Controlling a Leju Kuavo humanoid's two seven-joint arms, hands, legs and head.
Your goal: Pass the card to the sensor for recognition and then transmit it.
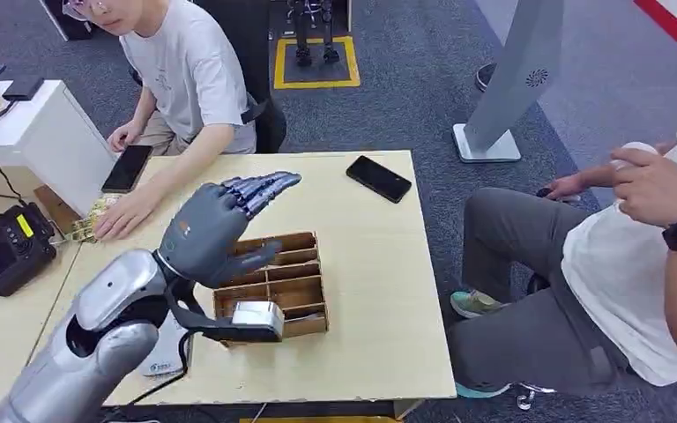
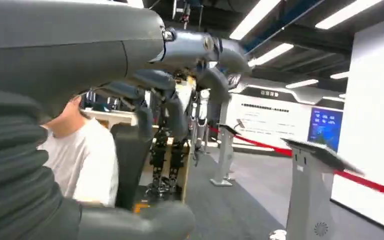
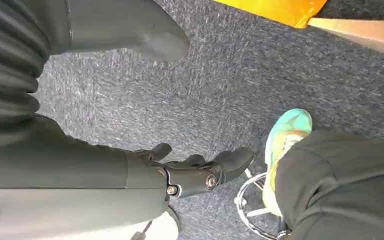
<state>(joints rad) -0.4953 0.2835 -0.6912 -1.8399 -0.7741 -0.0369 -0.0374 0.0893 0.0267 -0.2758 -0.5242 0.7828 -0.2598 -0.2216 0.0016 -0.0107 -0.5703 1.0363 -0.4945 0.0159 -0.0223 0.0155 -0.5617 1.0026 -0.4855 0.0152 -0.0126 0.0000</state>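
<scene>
1. Above the wooden divided box (image 1: 275,284) at table centre, the left hand (image 1: 220,222) hovers with fingers (image 1: 264,187) stretched wide toward one o'clock, holding nothing
2. At the box's seven o'clock corner hangs the left wrist's small silver sensor block (image 1: 257,315); I cannot tell where the card is
3. At the table's (image 1: 379,291) ten o'clock, a seated person's hand (image 1: 123,214) rests flat; a black phone (image 1: 379,179) lies at one o'clock
4. The right hand (image 3: 180,170) hangs over grey carpet (image 3: 145,105), fingers loosely apart, empty, beside a person's green shoe (image 3: 286,136)
</scene>
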